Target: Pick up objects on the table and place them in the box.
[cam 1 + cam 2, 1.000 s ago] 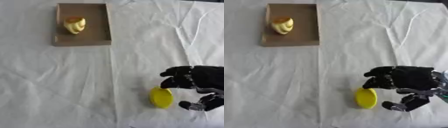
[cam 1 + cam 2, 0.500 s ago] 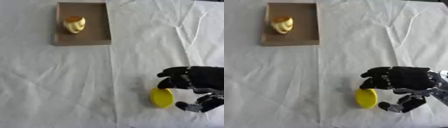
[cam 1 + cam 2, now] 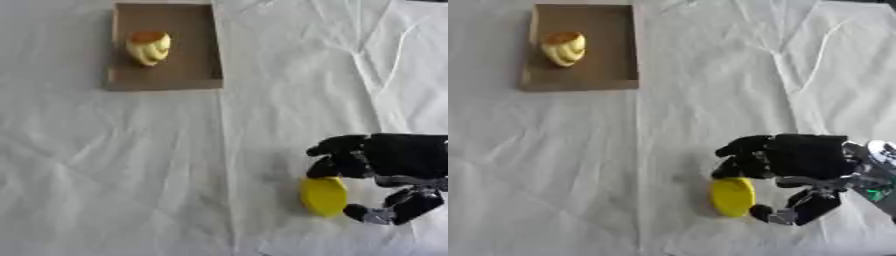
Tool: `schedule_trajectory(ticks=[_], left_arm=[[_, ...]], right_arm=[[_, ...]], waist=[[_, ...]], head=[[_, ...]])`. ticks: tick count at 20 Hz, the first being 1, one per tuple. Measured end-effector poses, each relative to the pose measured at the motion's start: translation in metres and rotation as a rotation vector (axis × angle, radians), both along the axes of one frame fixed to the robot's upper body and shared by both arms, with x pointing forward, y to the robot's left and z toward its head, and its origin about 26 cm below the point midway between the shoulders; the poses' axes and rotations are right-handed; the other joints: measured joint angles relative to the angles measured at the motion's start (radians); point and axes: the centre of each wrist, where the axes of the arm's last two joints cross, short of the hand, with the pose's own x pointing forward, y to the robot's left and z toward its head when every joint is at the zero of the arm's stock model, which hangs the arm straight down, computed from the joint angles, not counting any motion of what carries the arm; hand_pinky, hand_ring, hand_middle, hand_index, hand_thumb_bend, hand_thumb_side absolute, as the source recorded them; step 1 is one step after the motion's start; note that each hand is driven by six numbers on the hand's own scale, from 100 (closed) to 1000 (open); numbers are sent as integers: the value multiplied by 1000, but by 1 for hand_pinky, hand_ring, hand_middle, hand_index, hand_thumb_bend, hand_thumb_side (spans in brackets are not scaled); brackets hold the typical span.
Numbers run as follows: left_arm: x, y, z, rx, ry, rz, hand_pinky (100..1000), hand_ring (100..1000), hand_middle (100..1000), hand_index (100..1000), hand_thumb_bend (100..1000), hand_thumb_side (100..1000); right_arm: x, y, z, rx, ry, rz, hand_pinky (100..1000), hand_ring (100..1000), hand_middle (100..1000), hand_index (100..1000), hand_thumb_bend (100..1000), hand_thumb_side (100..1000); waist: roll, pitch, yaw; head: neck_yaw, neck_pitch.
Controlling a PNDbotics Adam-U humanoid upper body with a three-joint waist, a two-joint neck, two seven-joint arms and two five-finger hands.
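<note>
The box (image 3: pixel 166 50) sits at the upper left of the frame, with a ribbed object (image 3: pixel 148 47) inside toward its left. At the lower right, the right hand (image 3: pixel 798 162) sits around an oval object (image 3: pixel 733 196) on the cloth-covered table (image 3: pixel 131 165).

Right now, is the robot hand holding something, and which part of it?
No. The right robot hand is open around the yellow oval thing, fingers at its top edge and thumb at its lower right edge.
</note>
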Motion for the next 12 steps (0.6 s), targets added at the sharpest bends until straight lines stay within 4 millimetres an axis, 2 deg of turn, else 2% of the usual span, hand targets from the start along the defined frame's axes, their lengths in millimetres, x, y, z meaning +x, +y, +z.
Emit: schedule_trajectory(ticks=[9, 12], left_arm=[[0, -1, -1, -5, 4, -8, 866, 821, 774, 851, 162, 590], [0, -1, -1, -4, 5, -11, 867, 821, 773, 851, 158, 593]], right_arm=[[0, 4, -4, -22, 26, -27, 972, 1000, 829, 997, 188, 240], [-1, 6, -6, -23, 36, -32, 968, 1000, 803, 966, 134, 252]], waist=[[3, 4, 5], [5, 5, 6]], head=[[-8, -3], [-8, -3]])
